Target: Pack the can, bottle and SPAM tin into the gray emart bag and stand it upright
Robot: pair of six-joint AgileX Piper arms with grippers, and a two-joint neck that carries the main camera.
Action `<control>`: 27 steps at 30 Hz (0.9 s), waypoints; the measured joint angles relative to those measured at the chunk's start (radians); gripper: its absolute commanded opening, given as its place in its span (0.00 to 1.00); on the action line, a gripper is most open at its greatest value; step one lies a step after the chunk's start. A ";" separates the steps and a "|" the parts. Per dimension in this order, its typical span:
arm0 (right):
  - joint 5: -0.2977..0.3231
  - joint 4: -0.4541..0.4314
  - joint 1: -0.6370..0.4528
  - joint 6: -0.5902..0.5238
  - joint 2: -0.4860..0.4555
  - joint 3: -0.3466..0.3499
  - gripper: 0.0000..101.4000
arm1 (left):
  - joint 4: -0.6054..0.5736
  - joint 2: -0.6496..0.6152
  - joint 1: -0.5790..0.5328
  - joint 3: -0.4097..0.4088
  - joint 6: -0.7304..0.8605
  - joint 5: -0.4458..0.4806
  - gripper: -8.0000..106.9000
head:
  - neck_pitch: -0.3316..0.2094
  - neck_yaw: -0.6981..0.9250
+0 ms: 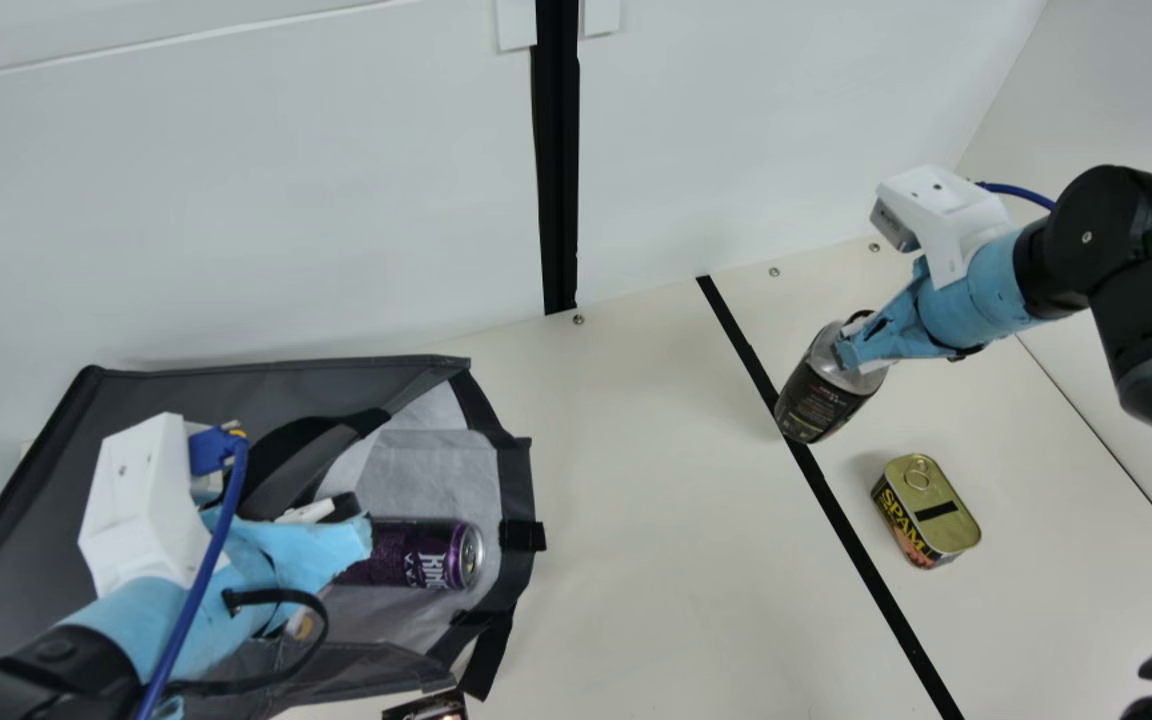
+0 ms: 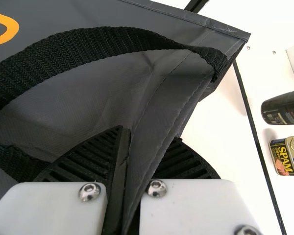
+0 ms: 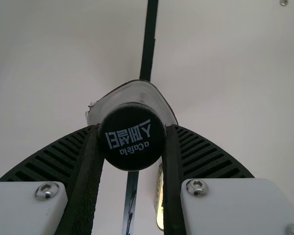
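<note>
Brace the gray bag [image 1: 176, 390], lying at left, open toward the right, by the panel [image 2: 166, 107] pinched in the left gripper [image 2: 148, 134]. Bring the bottle [image 1: 824, 395], tilted at right and clasped at its cap [image 3: 132, 139] by the right gripper [image 3: 132, 128], leftward base first; insert beside the can [image 1: 431, 555], lying inside. Load the SPAM tin [image 1: 944, 532], nearer than the bottle, afterwards. From main view, note lining [image 1: 416, 475]; from left wrist view, strap [image 2: 117, 38]; from right wrist view, cap lettering.
</note>
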 measured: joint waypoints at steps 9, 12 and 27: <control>-0.001 0.068 0.008 -0.143 -0.041 0.070 0.00 | 0.000 0.000 0.000 0.000 0.000 0.000 0.00 | 0.000 -0.002; -0.002 0.089 0.012 -0.194 -0.056 0.091 0.00 | 0.000 0.000 0.000 0.000 0.000 0.000 0.00 | 0.000 -0.002; -0.002 0.169 0.078 -0.375 -0.120 0.200 0.00 | 0.000 0.000 0.000 0.000 0.000 0.000 0.00 | 0.000 0.000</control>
